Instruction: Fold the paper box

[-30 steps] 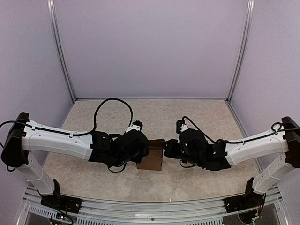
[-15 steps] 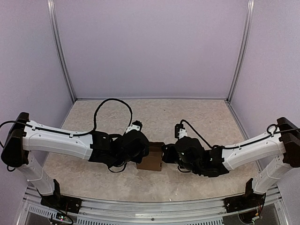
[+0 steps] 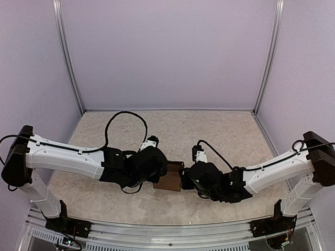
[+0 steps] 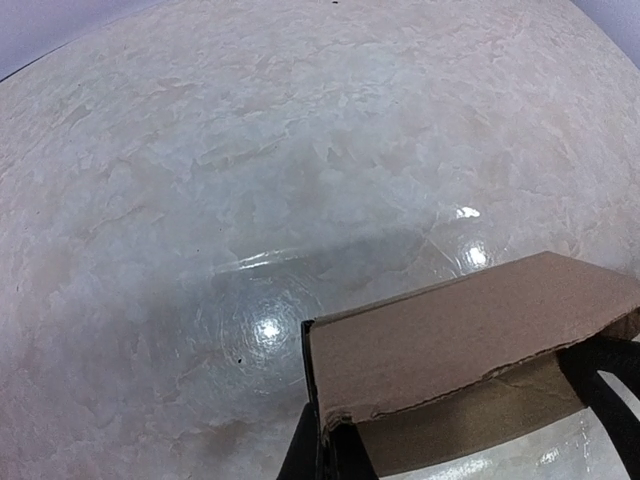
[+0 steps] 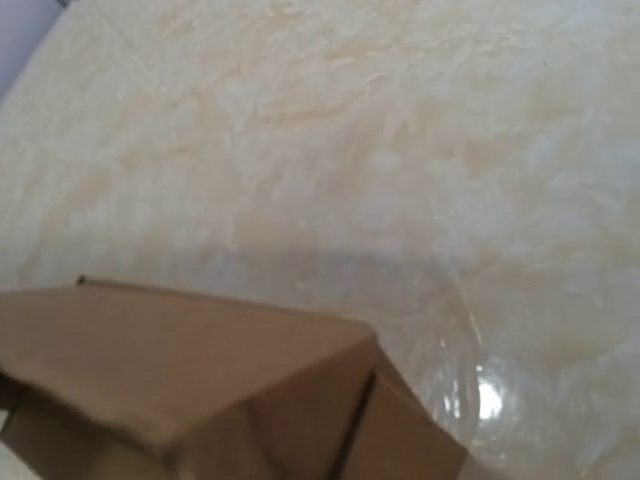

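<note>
Although the paper box (image 3: 170, 182) is the only container here, the views look only partly into it, so its contents cannot be told. In the top view it is held above the mottled beige table (image 3: 225, 130) in the lower middle of the frame, a small brown squarish piece wedged between the two black wrist heads. The left gripper (image 3: 163, 170) comes in from the left of the frame and covers the box's left edge; the right gripper (image 3: 183, 175) comes in from the right and meets its right edge. In the left wrist view the box (image 4: 470, 335) fills the lower right of the frame, with a flat, tilted top panel and a darker panel beneath it. Its near corner runs down into the left gripper (image 4: 328, 455) at the bottom centre, whose black fingers are clenched on that cardboard edge. A dark piece touches the box at the right edge of that frame; which part it is cannot be told. In the right wrist view the box (image 5: 180, 360) lies across the lower left of the frame, blurred, with a thin dark slit between two of its panels. The right gripper's own fingers do not show there, so whether it is released or grasping cannot be told. The cardboard faces that show are plain brown.
</note>
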